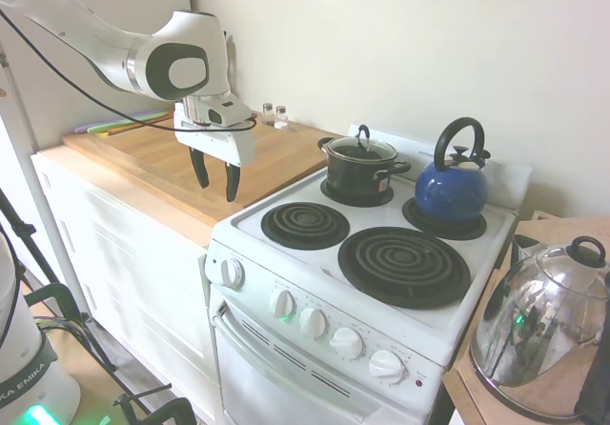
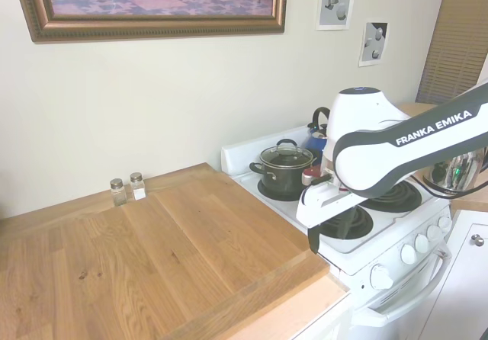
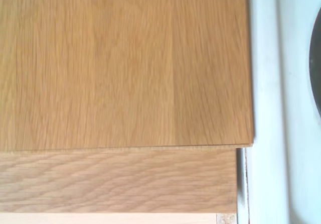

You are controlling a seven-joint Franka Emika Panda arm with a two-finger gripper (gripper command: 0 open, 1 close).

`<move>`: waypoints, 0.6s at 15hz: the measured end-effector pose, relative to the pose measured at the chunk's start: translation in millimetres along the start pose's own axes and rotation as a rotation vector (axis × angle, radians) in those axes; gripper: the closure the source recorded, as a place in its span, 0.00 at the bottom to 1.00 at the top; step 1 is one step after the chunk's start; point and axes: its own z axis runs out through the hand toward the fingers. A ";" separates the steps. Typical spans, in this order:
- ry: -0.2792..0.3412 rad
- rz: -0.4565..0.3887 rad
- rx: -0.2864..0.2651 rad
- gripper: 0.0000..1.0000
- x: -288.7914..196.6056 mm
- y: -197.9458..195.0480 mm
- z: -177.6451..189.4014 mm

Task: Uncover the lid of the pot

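White stove (image 1: pixel 381 301) beside a wooden worktop (image 1: pixel 162 163), four black coil burners on top, knobs along the front. Large thick wooden board (image 2: pixel 175 256) lying on the worktop, one edge close to the stove's side; in the wrist view, only that board (image 3: pixel 125 63), the paler worktop (image 3: pixel 115 181) under it and a strip of white stove (image 3: pixel 281 133).

White arm reaching in over the worktop, jaws (image 1: pixel 214 174) hanging above the board's stove-side edge, pointing down, released, the two dark fingers (image 1: pixel 199 169) set apart with nothing between them. Well apart from the pot.

Shiny glass-and-steel dome (image 1: pixel 538 334) with a black knob on a separate wooden surface past the stove's far side.

Blue kettle (image 1: pixel 451 189) with a black arched handle on a rear burner, beside the pot.

Small black pot (image 1: pixel 359 171) on the other rear burner, nearer the worktop, short side handles showing. Lid (image 1: pixel 361 147) still seated on the pot's rim, clear glass, black loop handle upright.

Two small glass shakers (image 2: pixel 127 189) side by side on the worktop by the wall.
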 end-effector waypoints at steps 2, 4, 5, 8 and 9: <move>-0.004 0.000 -0.004 0.00 0.0 0.2 0.2; 0.005 0.017 0.016 0.00 10.5 -1.5 -11.7; 0.008 0.034 0.041 0.00 24.8 -1.2 -26.5; 0.018 0.074 0.120 0.00 83.3 3.4 -79.6; 0.024 0.084 0.134 0.00 100.2 -1.9 -88.8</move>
